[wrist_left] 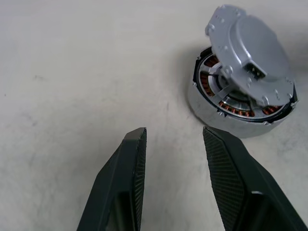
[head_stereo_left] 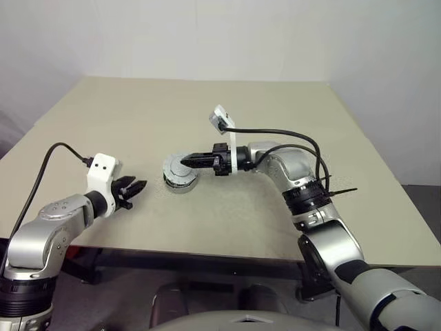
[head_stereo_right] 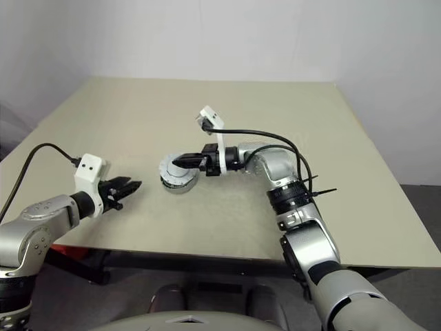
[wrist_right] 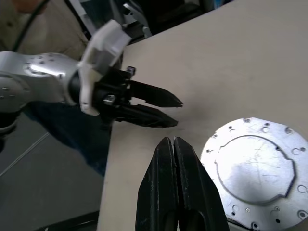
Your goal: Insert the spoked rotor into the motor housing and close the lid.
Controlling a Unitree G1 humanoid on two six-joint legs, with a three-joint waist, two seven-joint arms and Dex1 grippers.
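On top of the motor housing (wrist_left: 231, 103) your lid (wrist_left: 252, 55) sits tilted, so it needs pressing flat. Your right gripper (head_stereo_left: 186, 162) is pinched shut and empty for pushing; your left gripper (head_stereo_left: 136, 187) waits half open, holding nothing.

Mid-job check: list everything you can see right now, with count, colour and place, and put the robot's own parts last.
table: one, beige, under everything.
motor housing: one, silver outside with copper-brown windings inside, on the table between the grippers.
lid: one, silver round plate, lying tilted on the housing, not seated; windings show below one edge.
spoked rotor: one, silver, partly visible inside the housing under the lid.
left gripper: one, black fingers, open, empty, above the table beside the housing.
right gripper: one, black fingers, shut, empty, tips over the lid; contact cannot be told.
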